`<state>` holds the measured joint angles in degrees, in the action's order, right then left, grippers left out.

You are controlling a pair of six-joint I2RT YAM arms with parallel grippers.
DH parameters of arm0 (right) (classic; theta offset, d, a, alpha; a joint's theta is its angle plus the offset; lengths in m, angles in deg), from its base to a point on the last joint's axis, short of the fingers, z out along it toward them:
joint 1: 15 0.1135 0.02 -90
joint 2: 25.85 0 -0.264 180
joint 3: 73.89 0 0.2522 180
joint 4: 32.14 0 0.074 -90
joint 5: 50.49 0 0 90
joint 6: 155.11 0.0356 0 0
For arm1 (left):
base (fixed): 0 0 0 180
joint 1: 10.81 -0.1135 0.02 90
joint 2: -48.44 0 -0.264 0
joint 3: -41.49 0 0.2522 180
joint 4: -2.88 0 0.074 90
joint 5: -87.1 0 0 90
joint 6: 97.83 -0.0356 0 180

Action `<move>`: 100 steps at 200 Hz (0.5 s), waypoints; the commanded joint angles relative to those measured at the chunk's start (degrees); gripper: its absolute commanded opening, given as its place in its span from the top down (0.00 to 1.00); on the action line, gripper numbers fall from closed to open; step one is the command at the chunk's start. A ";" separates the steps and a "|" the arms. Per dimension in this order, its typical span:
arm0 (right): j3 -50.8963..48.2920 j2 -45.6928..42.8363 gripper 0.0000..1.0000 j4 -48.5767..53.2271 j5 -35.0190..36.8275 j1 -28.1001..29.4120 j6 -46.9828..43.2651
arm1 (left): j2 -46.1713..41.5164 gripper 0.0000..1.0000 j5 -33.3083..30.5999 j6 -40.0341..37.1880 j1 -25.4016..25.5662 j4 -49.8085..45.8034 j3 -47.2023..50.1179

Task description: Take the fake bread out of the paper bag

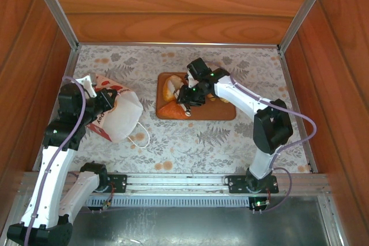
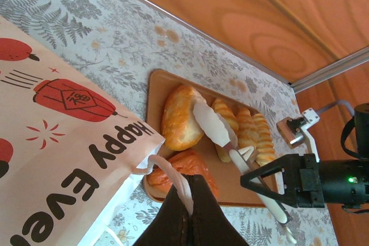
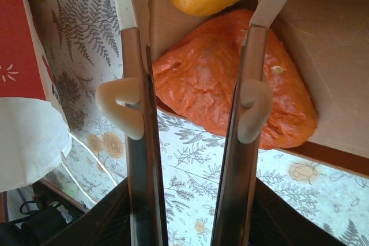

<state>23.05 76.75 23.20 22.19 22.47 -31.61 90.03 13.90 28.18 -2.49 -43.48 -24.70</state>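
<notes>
Your left gripper [image 1: 106, 103] sits at the paper bag [image 1: 121, 116], and your right gripper [image 1: 187, 97] hangs over bread [image 1: 172, 109] on the tray [image 1: 222, 110]. Left wrist: closed fingers [image 2: 202, 217] pinch the bag's cord handle [image 2: 173, 174]. Right wrist: fingers [image 3: 138, 159] part open and empty, straddling a reddish bun [image 3: 230, 90].

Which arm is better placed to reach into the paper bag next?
Right, likely: the right tool hangs open over the flat brown tray; the left tool grips the white red-printed paper bag.

Right pincer [image 1: 186, 99] over bread [image 1: 173, 110], left pincer [image 1: 105, 103] at paper bag [image 1: 122, 118]
</notes>
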 commanded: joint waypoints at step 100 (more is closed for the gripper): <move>-3.99 -5.71 0.55 -7.35 -6.95 0.09 6.14 | -0.15 1.00 0.71 -0.12 0.34 0.96 -0.58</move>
<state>19.53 73.87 17.65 17.29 22.47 -26.80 89.98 13.92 28.20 -2.49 -43.48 -24.70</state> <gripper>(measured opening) 0.453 0.045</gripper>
